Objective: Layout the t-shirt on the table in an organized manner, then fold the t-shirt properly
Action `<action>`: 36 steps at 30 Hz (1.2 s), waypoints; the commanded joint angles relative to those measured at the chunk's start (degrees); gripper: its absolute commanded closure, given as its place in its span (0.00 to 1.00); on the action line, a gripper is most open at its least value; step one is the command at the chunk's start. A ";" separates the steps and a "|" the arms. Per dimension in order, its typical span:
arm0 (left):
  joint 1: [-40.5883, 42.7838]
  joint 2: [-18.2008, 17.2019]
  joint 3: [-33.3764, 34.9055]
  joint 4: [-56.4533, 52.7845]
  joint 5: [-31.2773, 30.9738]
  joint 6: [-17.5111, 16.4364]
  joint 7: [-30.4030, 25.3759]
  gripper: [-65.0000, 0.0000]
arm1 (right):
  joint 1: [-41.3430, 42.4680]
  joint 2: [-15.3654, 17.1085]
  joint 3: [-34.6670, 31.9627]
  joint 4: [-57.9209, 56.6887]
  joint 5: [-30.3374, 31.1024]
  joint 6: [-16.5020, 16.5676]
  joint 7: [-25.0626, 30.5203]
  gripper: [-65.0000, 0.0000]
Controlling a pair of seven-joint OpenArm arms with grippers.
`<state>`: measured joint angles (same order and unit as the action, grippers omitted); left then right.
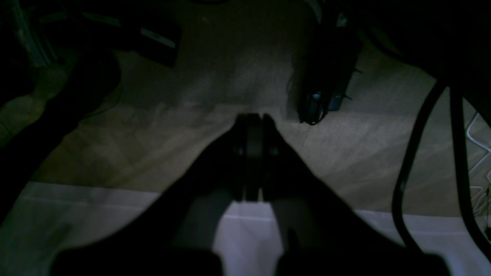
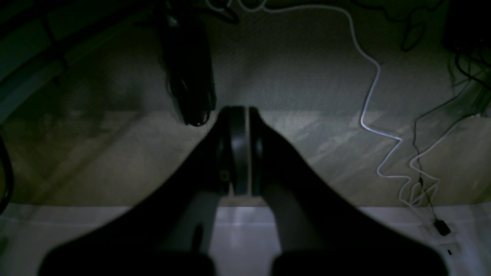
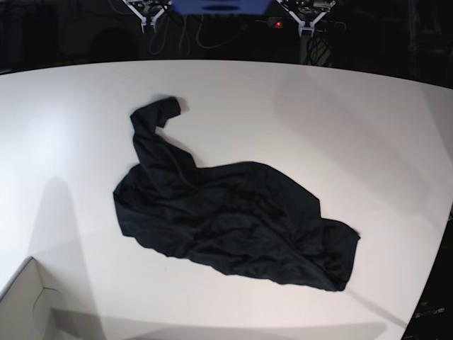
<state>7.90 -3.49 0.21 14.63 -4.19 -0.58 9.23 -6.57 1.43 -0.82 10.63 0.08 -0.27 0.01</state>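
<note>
Black and badly crumpled, the t-shirt (image 3: 226,223) lay in a heap near the middle of the white table (image 3: 354,120), with one twisted part stretching toward the far edge. Nothing was laid out yet, so I judge you were at the very first step. Your next move would call for finding a hem or shoulder and pulling it flat. Both arms were held back from the cloth, mostly outside the base view. The left gripper (image 1: 255,119) pointed over the table edge toward the floor, jaws pressed together and holding nothing. The right gripper (image 2: 239,111) looked the same, closed and empty.
</note>
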 commanded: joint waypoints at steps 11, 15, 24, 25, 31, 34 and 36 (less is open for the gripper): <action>0.14 -0.16 -0.08 0.27 -0.34 0.54 0.30 1.00 | -0.42 0.28 -0.02 0.22 0.41 0.58 0.30 1.00; 0.14 -0.16 -0.08 0.27 -0.34 0.54 0.30 1.00 | -0.42 0.28 -0.02 0.22 0.41 0.58 0.30 1.00; 0.58 -0.51 -0.08 0.36 -0.34 0.45 -0.22 1.00 | -0.86 0.28 -0.02 1.98 0.41 0.58 0.38 1.00; 0.76 -0.60 -0.08 0.71 -0.34 0.36 -0.22 1.00 | -2.00 0.28 -0.02 3.48 0.41 0.58 0.30 1.00; 13.77 -3.33 -0.25 18.82 -0.43 0.27 -0.14 1.00 | -15.98 1.43 0.34 23.87 0.41 0.58 -0.05 1.00; 20.80 -5.09 -0.25 32.36 -0.52 0.27 0.39 1.00 | -23.98 2.13 0.42 36.18 0.49 0.58 -0.14 1.00; 25.81 -6.40 -0.25 41.15 -1.75 0.45 0.39 1.00 | -30.05 3.18 0.51 45.59 0.67 0.58 -0.23 1.00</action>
<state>33.30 -9.26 0.10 54.87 -5.82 -0.34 10.48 -35.92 3.88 -0.58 55.44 0.51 0.32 -1.30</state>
